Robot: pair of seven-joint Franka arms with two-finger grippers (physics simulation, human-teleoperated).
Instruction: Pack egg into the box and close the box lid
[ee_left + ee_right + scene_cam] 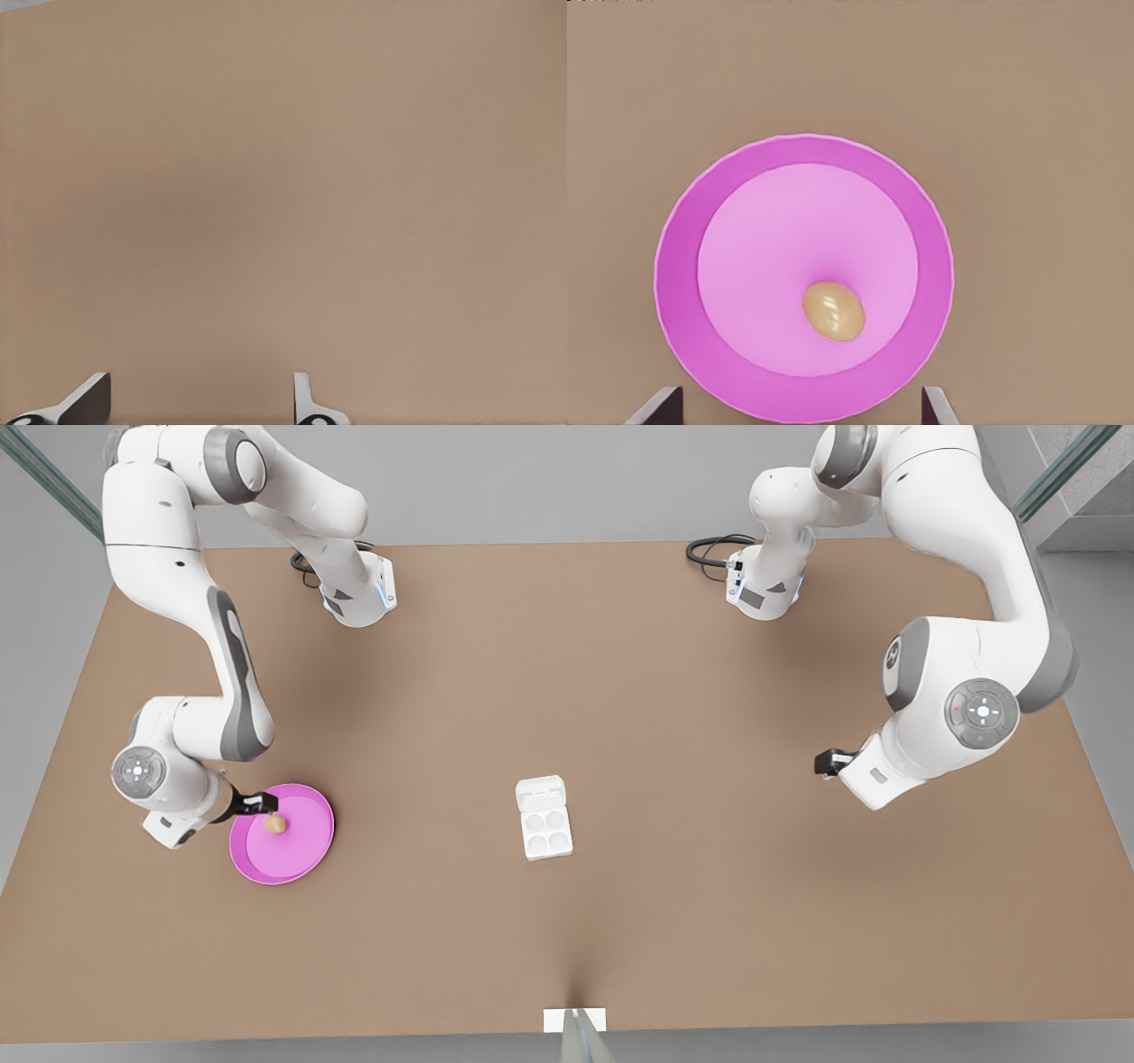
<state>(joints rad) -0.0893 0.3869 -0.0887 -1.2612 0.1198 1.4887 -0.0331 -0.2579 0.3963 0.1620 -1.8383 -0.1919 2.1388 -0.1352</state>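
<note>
A tan egg lies on a round pink plate at the front view's left. My right gripper hovers just above the egg, open, with a fingertip to either side of the plate's near rim and nothing between them. The white box sits mid-table with its four cups bare. The box lid stands open, tilted up, at the carton's far end. At the front view's right my left gripper waits open above bare table.
The brown table stretches wide between the plate and the box. Both arm bases stand at the far edge with black cables. A small white marker sits at the near edge.
</note>
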